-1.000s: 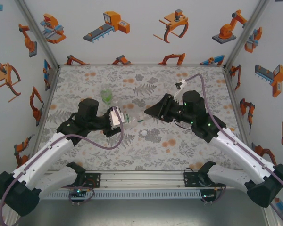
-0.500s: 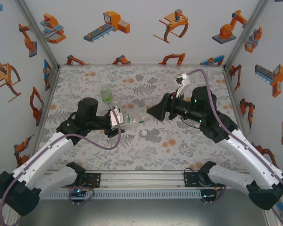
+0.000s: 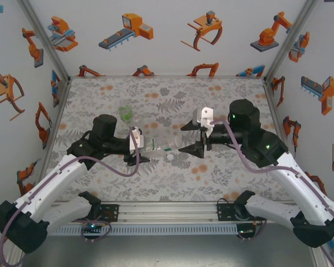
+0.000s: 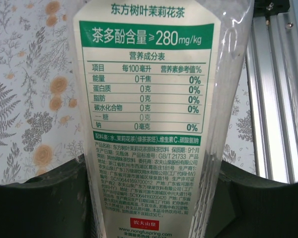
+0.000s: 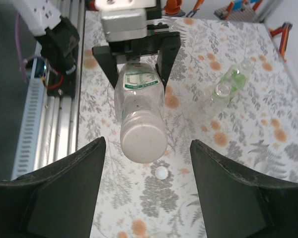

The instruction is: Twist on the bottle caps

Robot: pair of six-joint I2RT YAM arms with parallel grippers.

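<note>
One clear, smooth plastic bottle [image 5: 141, 116] w/ pale printed label hangs horiz. over floral-print table [image 5: 228, 163], clamped in left gripper [image 3: 140, 147]; right gripper [image 3: 186, 139] jaws spread wide, facing its round end, small white disc cap [image 5: 161, 172] flat on table below

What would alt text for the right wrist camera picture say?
The left gripper holds a labelled clear bottle sideways, its end towards the camera, facing the open right gripper. A loose white cap lies on the floral table below; two more bottles sit beyond.
</note>
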